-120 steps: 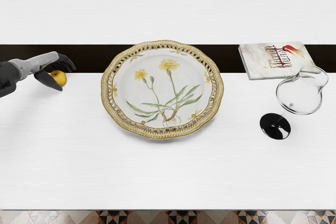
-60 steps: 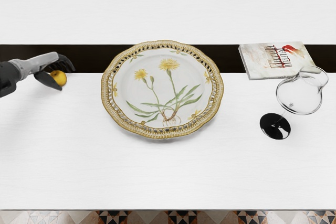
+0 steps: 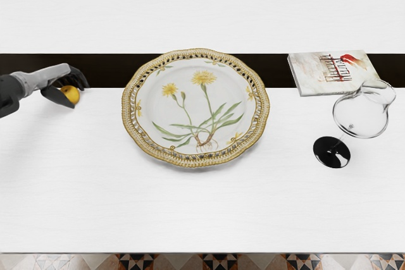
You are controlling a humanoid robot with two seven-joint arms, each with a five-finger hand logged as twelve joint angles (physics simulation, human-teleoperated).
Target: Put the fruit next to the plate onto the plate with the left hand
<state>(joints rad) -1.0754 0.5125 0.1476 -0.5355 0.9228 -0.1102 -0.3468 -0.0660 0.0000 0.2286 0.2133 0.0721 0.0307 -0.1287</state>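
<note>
Left hand (image 3: 60,85), fingers (image 3: 77,77) seemingly closed round the fruit (image 3: 70,95), w/ the plate (image 3: 130,102) well apart to its right.

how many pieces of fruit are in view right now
1: a small round yellow-orange fruit sits near the left edge of the white table, left of the gold-rimmed floral plate, with the left hand curled around it. None seems hidden.
</note>
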